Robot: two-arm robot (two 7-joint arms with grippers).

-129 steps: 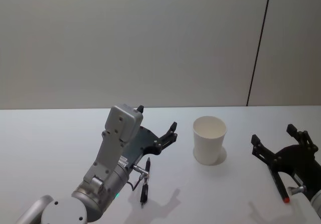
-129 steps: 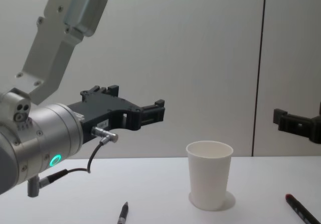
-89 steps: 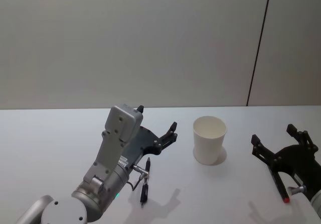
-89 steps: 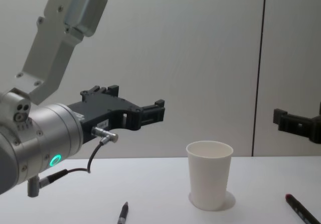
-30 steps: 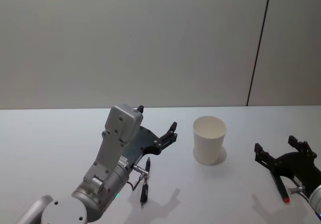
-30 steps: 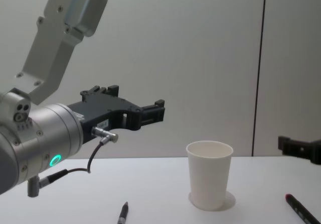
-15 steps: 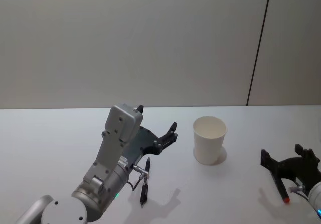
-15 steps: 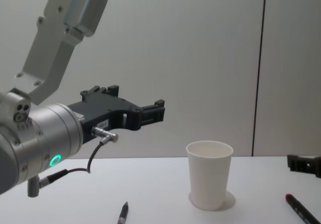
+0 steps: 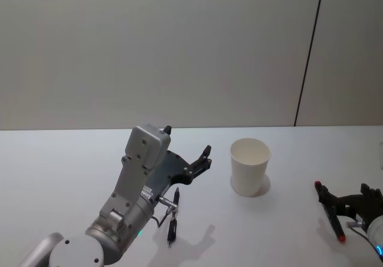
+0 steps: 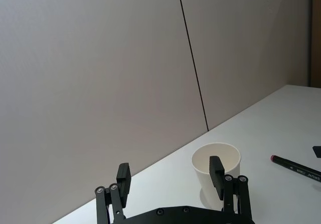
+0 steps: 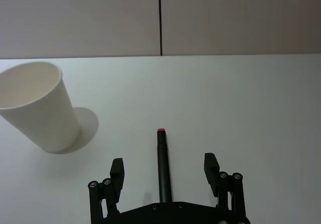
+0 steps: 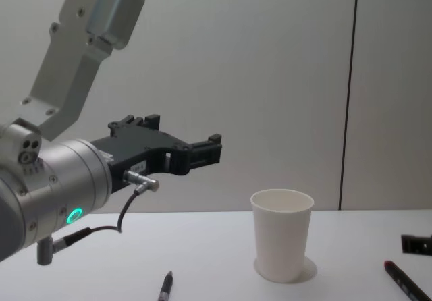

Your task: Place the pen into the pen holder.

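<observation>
— Lowering since a second ago, the right gripper (image 11: 164,164) now straddles the red-tipped pen (image 11: 161,142), jaws apart.
— Touching it?
— Probably not yet. It lies on the table (image 9: 72,177), four o'clock from the pen holder (image 9: 250,166); closing comes next. The left gripper (image 10: 169,173) hovers, jaws apart, idle.

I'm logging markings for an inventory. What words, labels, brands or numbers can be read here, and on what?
Nothing can be read with certainty.
red-tipped pen: white print on the barrel, too small to read.
left gripper: a white sticker on its black body, too blurred to read.
pen holder: plain white, no print.
</observation>
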